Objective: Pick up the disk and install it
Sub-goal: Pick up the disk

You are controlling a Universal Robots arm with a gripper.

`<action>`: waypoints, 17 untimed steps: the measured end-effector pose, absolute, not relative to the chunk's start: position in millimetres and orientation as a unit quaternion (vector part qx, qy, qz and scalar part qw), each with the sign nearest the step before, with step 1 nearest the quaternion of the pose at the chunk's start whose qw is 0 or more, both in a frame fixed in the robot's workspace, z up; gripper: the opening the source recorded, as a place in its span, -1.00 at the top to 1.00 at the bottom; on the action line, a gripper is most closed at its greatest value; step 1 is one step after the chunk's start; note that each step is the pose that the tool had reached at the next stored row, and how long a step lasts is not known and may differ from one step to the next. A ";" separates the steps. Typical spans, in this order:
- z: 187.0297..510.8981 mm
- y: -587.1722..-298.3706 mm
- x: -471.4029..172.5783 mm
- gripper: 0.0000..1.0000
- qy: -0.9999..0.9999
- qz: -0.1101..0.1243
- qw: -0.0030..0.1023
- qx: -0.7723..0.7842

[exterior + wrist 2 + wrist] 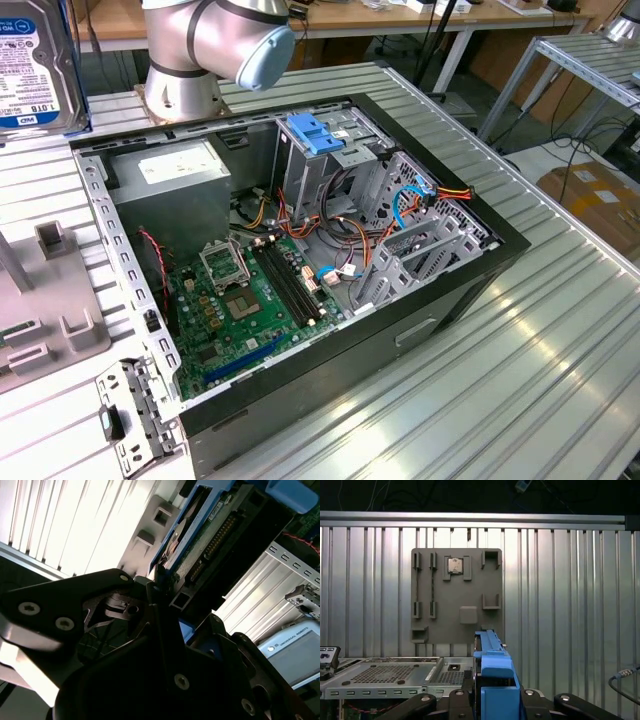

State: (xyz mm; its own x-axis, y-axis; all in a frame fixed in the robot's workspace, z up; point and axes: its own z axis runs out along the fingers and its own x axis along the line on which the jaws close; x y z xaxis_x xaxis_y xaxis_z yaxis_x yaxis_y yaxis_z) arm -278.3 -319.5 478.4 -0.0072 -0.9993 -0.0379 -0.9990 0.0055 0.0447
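The ribbed aluminium tabletop [560, 330] carried an open computer case [430, 310] lying on its side across the middle. Inside, the grey power supply [170, 185] sat at the corner nearest the arm base [185, 60], with the motherboard [240, 300] beside it. A grey fixture plate [456, 595] lay just beside the case, toward the tabletop edge on the exterior view's left. The disk [35, 65] was raised off the tabletop on that same side, clear of the case. The gripper [159, 592] fingers [422, 704] were closed on its blue carrier frame. A light-blue bracket [315, 135] occupied the top of the drive cage. Orange and blue cables [400, 215] crossed just beside it.
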 end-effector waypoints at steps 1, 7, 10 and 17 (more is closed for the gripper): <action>478.4 -319.8 -277.5 0.26 -0.709 -0.029 0.002 0.705; 478.3 -321.5 -272.0 0.26 -0.709 -0.029 0.002 0.705; 478.3 -322.3 -269.7 0.26 -0.709 -0.029 0.002 0.705; 478.2 -323.9 -263.9 0.26 -0.709 -0.029 0.002 0.705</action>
